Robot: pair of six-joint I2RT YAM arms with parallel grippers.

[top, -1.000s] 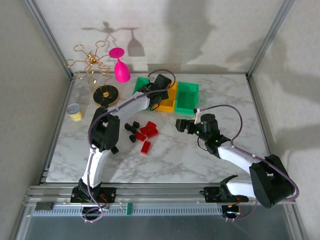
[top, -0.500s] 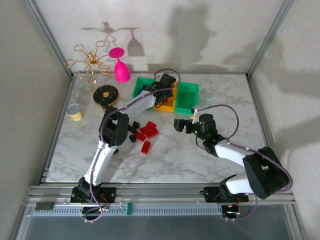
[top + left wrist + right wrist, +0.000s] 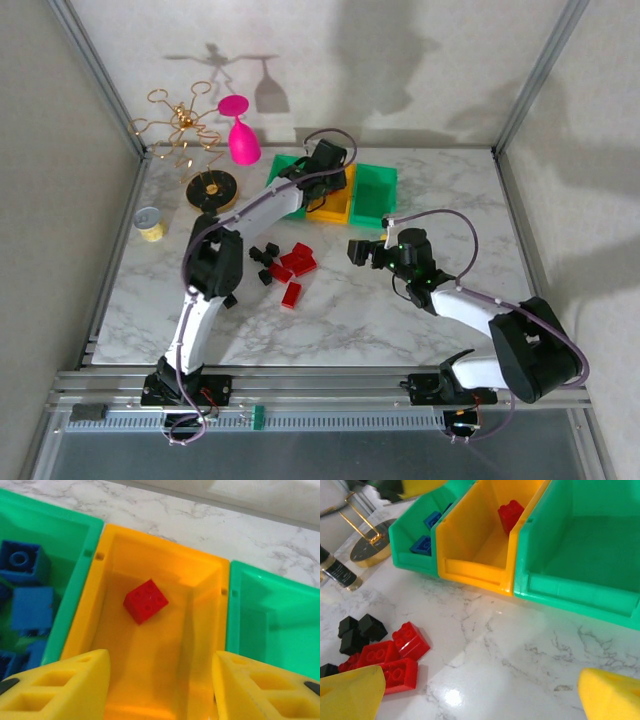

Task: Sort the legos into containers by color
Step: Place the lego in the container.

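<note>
Brick [image 3: 145, 600] lies in the orange bin [image 3: 205, 605] right beneath my left end effector [image 3: 160, 680], jaws spread and empty: reds belong here.

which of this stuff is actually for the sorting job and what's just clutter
Job: red legos, black legos, blue legos, left green bin, yellow-orange bin, right green bin.
Lying about: pink goblet, gold wire rack, tin can, black-and-gold disc.

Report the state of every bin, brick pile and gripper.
left green bin, holds blue bricks
yellow-orange bin, holds one red brick
right green bin, empty
loose red bricks, on table, unsorted
black bricks, on table, unsorted
left gripper, open, empty
right gripper, open, empty
</note>
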